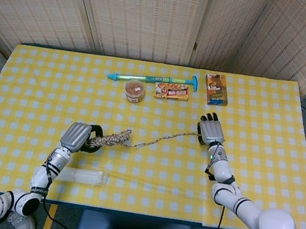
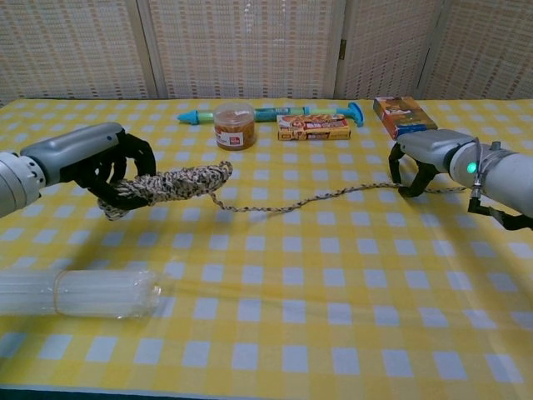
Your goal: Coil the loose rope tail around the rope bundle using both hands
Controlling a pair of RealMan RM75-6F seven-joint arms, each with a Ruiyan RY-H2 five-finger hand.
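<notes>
Over at mid-left your left hand (image 2: 100, 162) grips the rope bundle (image 2: 171, 183), so close the curled right hand (image 2: 420, 158) on the loose tail (image 2: 333, 197) before wrapping.

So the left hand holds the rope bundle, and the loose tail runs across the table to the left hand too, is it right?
Not quite: the left hand holds the rope bundle, but the loose tail runs across to the right hand. The chest view shows it.
</notes>
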